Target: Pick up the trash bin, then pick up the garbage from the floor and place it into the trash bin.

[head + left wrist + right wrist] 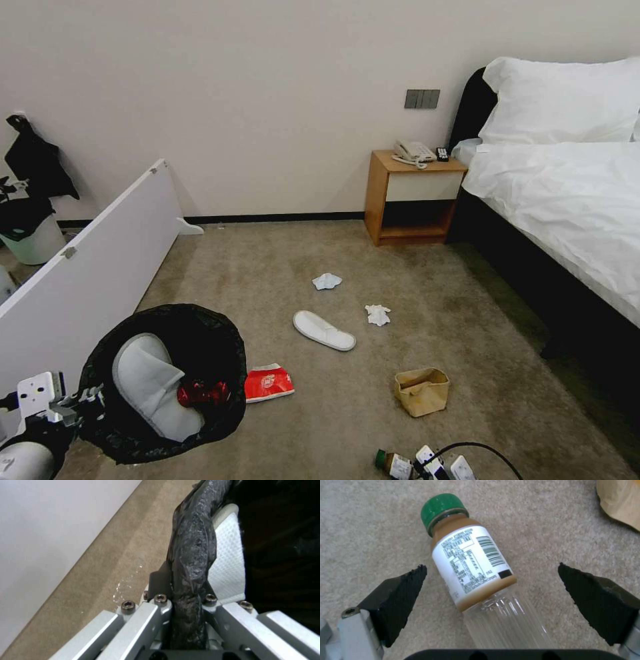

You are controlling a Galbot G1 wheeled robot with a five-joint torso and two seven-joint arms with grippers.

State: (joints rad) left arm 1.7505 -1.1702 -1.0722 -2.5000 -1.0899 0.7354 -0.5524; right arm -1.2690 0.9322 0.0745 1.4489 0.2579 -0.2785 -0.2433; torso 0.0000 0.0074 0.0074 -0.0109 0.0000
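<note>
The trash bin (167,380), lined with a black bag, hangs at the lower left, and my left gripper (83,400) is shut on its rim (191,555). Inside it lie a white slipper (150,387) and a crushed red can (203,393). Garbage on the floor (347,427): a red snack packet (269,383), a second slipper (325,331), two tissues (327,281) (378,315), a brown paper bag (422,391) and a green-capped clear bottle (470,562). My right gripper (491,570) is open just above the bottle, one finger on each side, not touching it.
A white board (87,280) leans along the left. A wooden nightstand (413,197) with a phone stands against the far wall beside the bed (567,200), which fills the right side. Another bin (30,233) sits behind the board. The paper bag (620,500) lies close to the bottle.
</note>
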